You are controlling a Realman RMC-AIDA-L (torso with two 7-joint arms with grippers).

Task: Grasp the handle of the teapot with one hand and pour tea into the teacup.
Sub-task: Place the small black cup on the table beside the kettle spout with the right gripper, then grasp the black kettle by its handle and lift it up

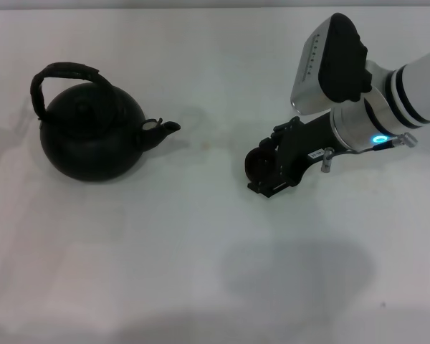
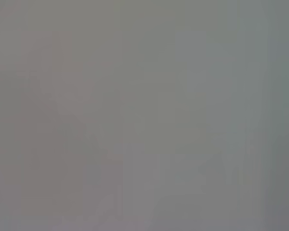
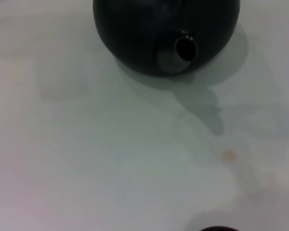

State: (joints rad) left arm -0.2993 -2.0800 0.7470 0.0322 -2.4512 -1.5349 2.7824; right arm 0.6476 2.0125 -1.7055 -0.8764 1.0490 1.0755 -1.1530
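— Right gripper (image 1: 262, 173) is being held low over the white table (image 1: 201, 279), at the teacup (image 1: 257, 162). Is the cup being gripped?

— That cannot be told. The teacup is being seen only as a small dark round shape merged with the black gripper parts, right of centre and well apart from the teapot (image 1: 93, 140).

— And the teapot?

— It is being shown upright at the table's left, untouched, with its spout (image 1: 166, 129) being pointed towards the cup. The handle (image 1: 64, 72) is being carried as an arch above the body, tilted towards the side away from the spout.

— How is the pot being expected to handle?

— It is being judged rigid and fairly heavy, more so if filled. The arch's crown is being favoured as the place to take hold, its rough surface probably helping against slip. The tiny cup is being judged light and easily knocked.

— What is being lost to view?

— The left gripper is not being shown at all; its wrist view is blank grey. In the right wrist view the teapot (image 3: 149, 33) is being cropped, and only a dark sliver (image 3: 216, 228), possibly the cup's rim, is being caught at the edge.
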